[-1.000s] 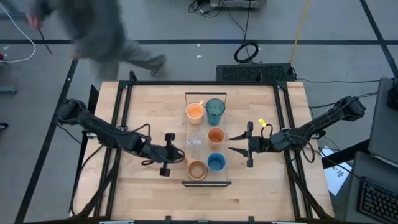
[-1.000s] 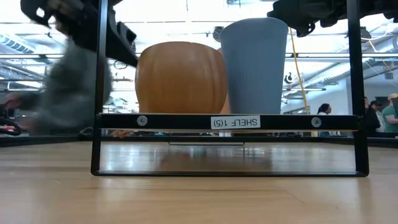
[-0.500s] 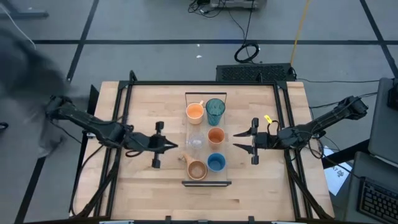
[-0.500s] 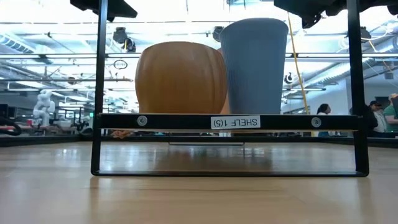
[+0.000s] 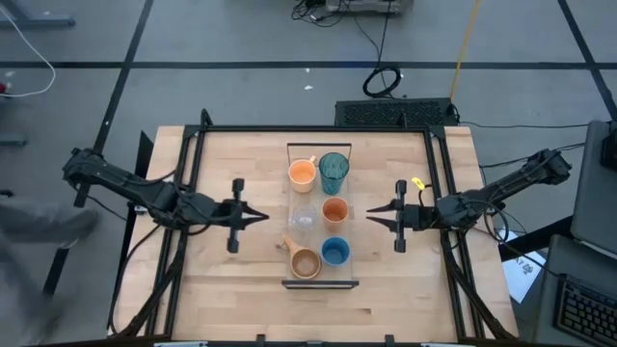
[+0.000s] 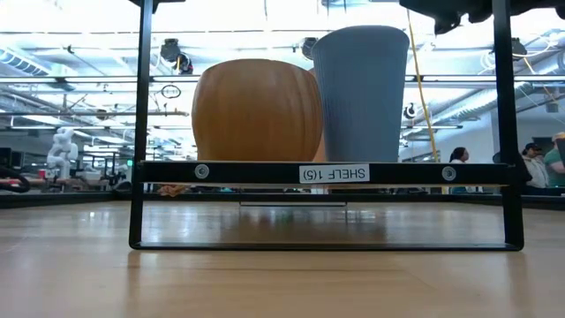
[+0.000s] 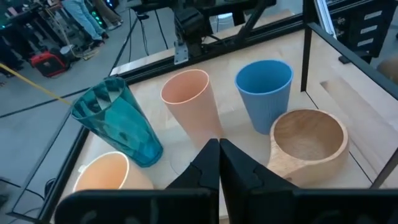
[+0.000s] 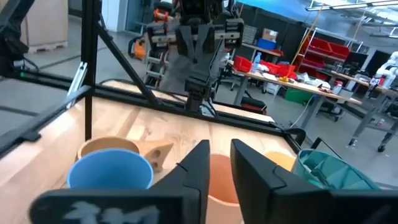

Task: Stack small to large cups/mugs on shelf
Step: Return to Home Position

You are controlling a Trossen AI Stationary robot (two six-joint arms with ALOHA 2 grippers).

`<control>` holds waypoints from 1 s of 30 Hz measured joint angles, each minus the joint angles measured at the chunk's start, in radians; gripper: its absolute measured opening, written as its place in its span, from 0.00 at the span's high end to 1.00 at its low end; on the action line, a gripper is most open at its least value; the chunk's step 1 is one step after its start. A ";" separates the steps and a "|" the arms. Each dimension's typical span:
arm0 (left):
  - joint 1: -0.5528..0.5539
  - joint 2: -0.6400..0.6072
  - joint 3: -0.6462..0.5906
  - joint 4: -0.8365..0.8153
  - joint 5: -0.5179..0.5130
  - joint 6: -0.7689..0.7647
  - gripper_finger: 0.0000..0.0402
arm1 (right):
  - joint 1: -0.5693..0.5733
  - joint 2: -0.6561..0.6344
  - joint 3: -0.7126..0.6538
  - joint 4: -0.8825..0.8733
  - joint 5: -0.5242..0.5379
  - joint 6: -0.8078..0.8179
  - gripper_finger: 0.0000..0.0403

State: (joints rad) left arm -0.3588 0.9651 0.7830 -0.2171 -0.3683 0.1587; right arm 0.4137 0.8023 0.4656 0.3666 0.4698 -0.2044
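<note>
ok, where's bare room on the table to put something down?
Bare wooden tabletop in the near and far corners either side of the clear shelf. Crowded: the shelf, filled by six cups, and its flanks, where the left gripper and right gripper point in.

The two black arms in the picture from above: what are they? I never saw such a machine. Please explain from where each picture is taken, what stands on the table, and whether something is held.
They are two robot arms, the left arm and the right arm, each ending in two-finger jaws. One picture looks straight down on the table; one looks level across it; two come from cameras on the wrists. On the table stands a narrow shelf carrying six vessels: an orange mug, a teal tumbler, a clear cup, a small orange cup, a wooden mug and a blue cup. Nothing is held: the arms hang at either side of the shelf, apart from it, the left jaws shut, the right jaws slightly open.
</note>
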 joint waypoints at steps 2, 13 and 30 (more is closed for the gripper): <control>0.000 -0.005 -0.002 -0.005 0.000 0.004 0.97 | 0.000 -0.007 0.000 -0.021 0.000 -0.007 0.89; 0.029 -0.018 -0.087 0.055 0.014 -0.004 0.97 | 0.000 -0.030 0.000 -0.096 0.000 -0.026 0.99; 0.116 -0.230 -0.304 0.226 0.164 0.004 0.99 | 0.000 -0.030 0.000 -0.138 -0.001 -0.025 1.00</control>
State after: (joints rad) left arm -0.2428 0.7355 0.4789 0.0089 -0.2039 0.1627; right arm 0.4137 0.7723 0.4656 0.2291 0.4690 -0.2298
